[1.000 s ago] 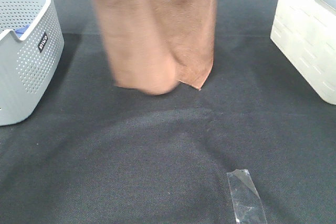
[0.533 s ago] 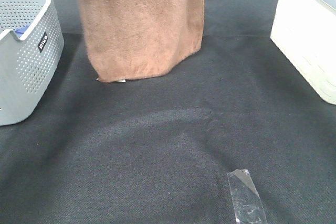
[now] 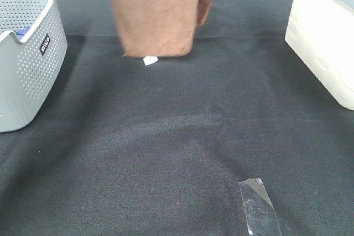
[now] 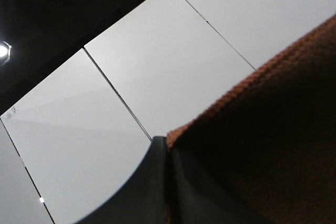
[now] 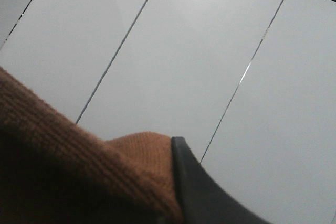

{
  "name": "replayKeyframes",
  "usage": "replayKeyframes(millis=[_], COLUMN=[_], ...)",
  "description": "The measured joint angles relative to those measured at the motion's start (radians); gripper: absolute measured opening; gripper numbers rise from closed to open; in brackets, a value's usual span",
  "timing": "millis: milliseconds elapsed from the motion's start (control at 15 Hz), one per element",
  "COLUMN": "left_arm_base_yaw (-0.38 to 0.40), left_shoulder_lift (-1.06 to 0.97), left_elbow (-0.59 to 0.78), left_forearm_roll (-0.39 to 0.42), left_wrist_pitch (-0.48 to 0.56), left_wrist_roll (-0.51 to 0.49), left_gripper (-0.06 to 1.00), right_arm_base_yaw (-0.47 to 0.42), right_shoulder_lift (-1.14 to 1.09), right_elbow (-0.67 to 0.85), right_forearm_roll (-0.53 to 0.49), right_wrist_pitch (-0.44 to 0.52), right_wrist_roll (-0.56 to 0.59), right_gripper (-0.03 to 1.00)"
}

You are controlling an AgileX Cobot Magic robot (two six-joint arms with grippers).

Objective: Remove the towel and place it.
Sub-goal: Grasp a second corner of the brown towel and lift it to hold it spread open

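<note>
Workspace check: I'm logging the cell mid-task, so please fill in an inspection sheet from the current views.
Surface: black cloth, lightly creased.
Job's things: brown towel hanging at the back, white tag at its lower edge.
Clutter: clear tape strip near the front; grey basket on the left; white bin on the right.
Grippers: left gripper and right gripper each shut on the towel.
Cables: nothing seen.
Surroundings: white ceiling panels overhead.

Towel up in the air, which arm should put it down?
Probably left, leading: the towel hangs nearer the grey basket on that side. Left gripper and right gripper both pinch it.
</note>
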Motion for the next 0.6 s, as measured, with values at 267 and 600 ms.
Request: replayKeyframes(millis=[267, 600], left_arm_base_yaw=[-0.001, -0.003], left_shoulder_lift=[0.055, 0.056], left_elbow=[-0.113, -0.116], left_forearm_roll=[0.000, 0.015], left_wrist_pitch=[0.077, 0.181], left_wrist_roll=[-0.021, -0.023], left_gripper=[0.00, 0.00], right_arm_base_yaw=[-0.007, -0.009], right_shoulder_lift=[0.017, 0.021], right_elbow=[-0.003, -0.003], right_forearm_roll=[-0.001, -0.001], right_wrist_pitch=[0.003, 0.099], right_wrist_roll=[0.052, 0.067], right_gripper=[0.01, 0.01])
